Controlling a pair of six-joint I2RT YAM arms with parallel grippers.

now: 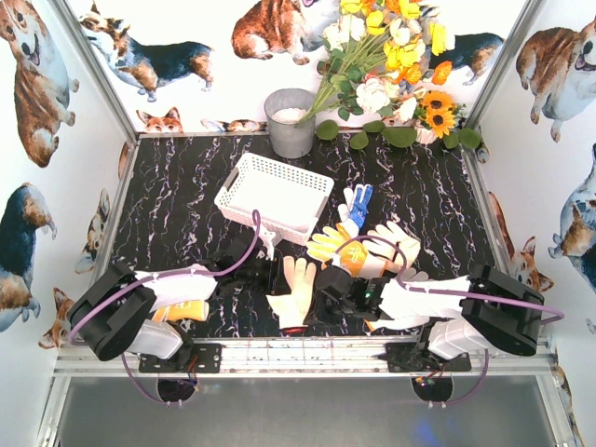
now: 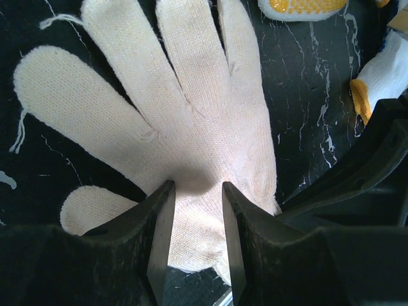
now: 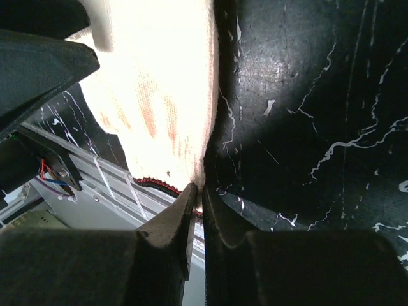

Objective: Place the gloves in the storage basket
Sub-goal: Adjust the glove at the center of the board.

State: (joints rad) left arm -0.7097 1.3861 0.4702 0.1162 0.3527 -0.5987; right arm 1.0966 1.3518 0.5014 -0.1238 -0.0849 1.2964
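So starting on the left: the left gripper [image 2: 196, 213] is parked right over the palm of the cream glove [image 2: 178, 121]. Its jaws are open about a palm's fold wide, tips down at the fabric but not squeezing anything yet. That glove is lying flat on the table [image 1: 186, 205] near the front edge, just in front of the basket [image 1: 244, 177], which looks empty from above.

On the other side of the same glove, the right gripper [image 3: 198, 203] has its jaws almost fully closed, and it looks like it's pinching just the thin edge of the glove down by the red cuff.

My worry is both arms being on one glove. If the left one clamps and lifts while the right hangs on, they'd tug against each other, or the two grippers bump, since they're really close. That edge pinch also looks skimpy, so the knit could slide out on a lift. The loose threads might snag too.

Most of the other gloves [image 1: 368, 244] are piled further right, not yet in the basket.
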